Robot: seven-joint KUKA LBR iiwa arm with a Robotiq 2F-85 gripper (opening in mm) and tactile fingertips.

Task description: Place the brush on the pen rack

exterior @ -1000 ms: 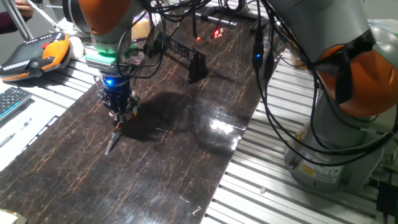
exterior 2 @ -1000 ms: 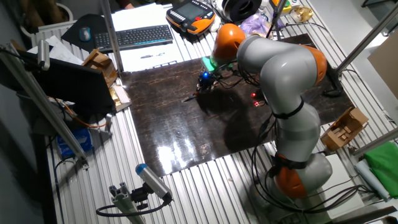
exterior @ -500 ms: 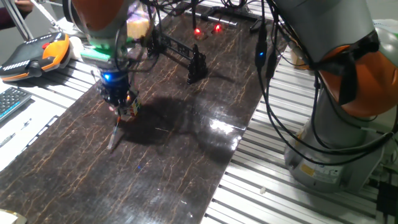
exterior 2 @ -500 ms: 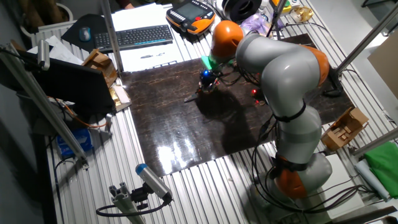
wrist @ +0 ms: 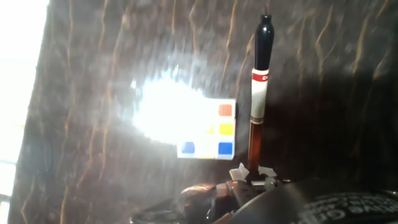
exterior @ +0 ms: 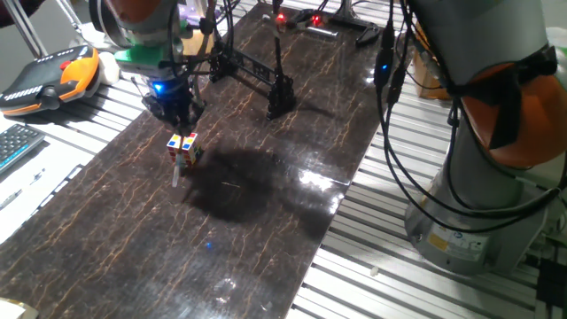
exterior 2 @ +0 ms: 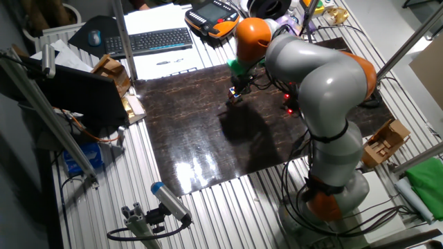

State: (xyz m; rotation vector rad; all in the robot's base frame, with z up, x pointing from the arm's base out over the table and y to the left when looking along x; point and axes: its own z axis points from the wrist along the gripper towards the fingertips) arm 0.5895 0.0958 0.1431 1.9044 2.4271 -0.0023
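My gripper [exterior: 180, 124] hangs above the dark mat's left side, shut on the upper end of the brush [exterior: 177, 171], which hangs steeply down from the fingers. In the hand view the gripper [wrist: 252, 174] holds the brush [wrist: 258, 93], whose brown shaft with a red-and-white band runs away to a dark tip. A multicoloured puzzle cube [exterior: 183, 143] shows just below the gripper, beside the brush; whether it rests on the mat I cannot tell. The pen rack [exterior: 252, 71], a black notched bar on blocky feet, stands behind and to the right, with nothing on it.
An orange teach pendant [exterior: 53, 75] and a keyboard [exterior: 13, 146] lie left of the mat. A black bracket [exterior: 354, 31] sits at the mat's far end by red lights. Cables hang over the rack, and the arm's base [exterior: 478, 186] fills the right side.
The gripper has risen and shifted slightly right and back with the brush. The brush's lower tip has come off the mat, and the cube now shows under the gripper.
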